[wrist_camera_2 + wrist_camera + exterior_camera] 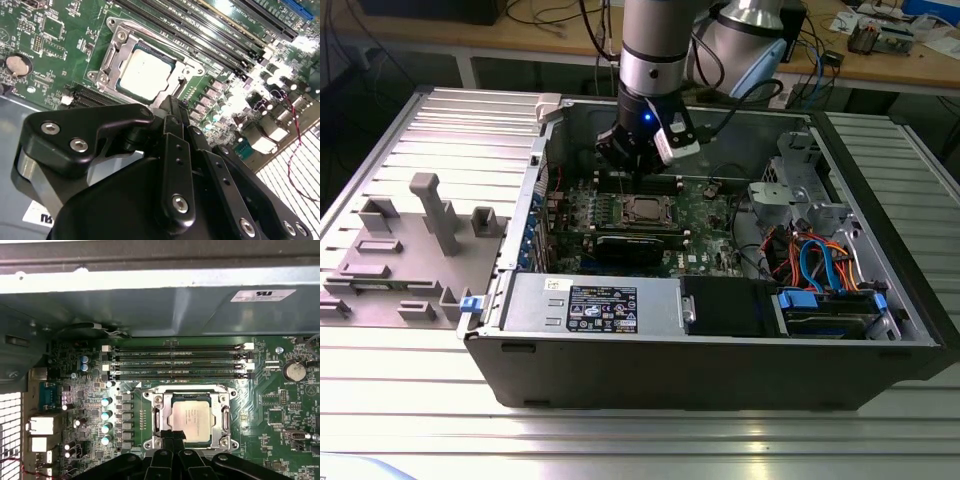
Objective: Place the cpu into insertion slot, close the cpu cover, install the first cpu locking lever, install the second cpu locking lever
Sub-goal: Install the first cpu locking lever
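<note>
The cpu point(191, 421), a small square chip with a dull silver top, lies flat in the socket on the green motherboard point(75, 405). It also shows in the second wrist view point(145, 75) and in the exterior view point(642, 210). The cpu cover point(187, 389), a thin metal frame with a square window, lies down around the chip point(116, 37). My gripper point(172, 436) hangs just above the socket's edge with its black fingers together and nothing between them. In the exterior view the gripper point(637, 182) stands over the socket's far side.
Long memory slots point(177, 360) run beside the socket. A black card point(638, 245) lies just in front of it, then the power supply point(590, 305). Coloured cables point(820, 265) and a drive bay fill the case's right. A grey fixture point(410, 250) sits outside, left.
</note>
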Tool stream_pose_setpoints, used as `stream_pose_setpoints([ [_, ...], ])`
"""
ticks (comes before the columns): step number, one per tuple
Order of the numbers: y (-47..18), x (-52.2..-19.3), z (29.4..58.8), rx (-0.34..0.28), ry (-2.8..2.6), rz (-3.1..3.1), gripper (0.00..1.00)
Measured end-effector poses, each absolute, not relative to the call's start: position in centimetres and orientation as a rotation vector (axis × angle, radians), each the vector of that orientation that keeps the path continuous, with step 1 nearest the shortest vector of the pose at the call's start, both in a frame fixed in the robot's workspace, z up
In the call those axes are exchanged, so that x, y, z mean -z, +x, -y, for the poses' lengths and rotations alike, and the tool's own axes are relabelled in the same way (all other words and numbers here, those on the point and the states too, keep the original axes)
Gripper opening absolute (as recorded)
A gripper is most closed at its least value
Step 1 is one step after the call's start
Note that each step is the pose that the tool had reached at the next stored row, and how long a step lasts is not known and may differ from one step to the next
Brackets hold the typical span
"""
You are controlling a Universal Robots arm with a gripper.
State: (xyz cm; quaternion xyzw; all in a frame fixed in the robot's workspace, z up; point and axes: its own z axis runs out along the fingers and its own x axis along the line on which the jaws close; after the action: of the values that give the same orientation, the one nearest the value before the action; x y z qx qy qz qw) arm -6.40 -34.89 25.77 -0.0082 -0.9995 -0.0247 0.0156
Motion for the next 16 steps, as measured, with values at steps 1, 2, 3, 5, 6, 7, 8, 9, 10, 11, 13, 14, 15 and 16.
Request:
stream_pose_setpoints([
  [1,-6.4,-26.0,34.9,0.077,-0.026,3.110,0.11],
  [2,-6.6,-26.0,34.8,0.077,-0.025,3.110,0.11],
  [3,-6.8,-26.0,34.8,0.077,-0.025,3.111,0.11],
  [5,-7.3,-26.0,34.7,0.077,-0.026,3.113,0.11],
  [6,-7.7,-26.0,34.7,0.077,-0.025,3.114,0.11],
  [7,-8.2,-26.0,34.7,0.077,-0.025,3.116,0.11],
  [8,-8.5,-26.0,34.6,0.077,-0.025,3.117,0.11],
  [9,-9.1,-26.0,34.6,0.077,-0.025,3.120,0.11],
  [10,-9.3,-26.0,34.5,0.077,-0.025,3.121,0.11],
  [11,-9.7,-26.0,34.4,0.077,-0.025,3.122,0.11],
  [13,-9.9,-26.0,34.4,0.077,-0.025,3.123,0.11],
  [14,-9.9,-26.0,34.4,0.077,-0.024,3.123,0.11],
  [15,-9.9,-26.0,34.4,0.077,-0.024,3.123,0.11],
  [16,-9.9,-26.0,34.4,0.077,-0.024,3.123,0.11],
])
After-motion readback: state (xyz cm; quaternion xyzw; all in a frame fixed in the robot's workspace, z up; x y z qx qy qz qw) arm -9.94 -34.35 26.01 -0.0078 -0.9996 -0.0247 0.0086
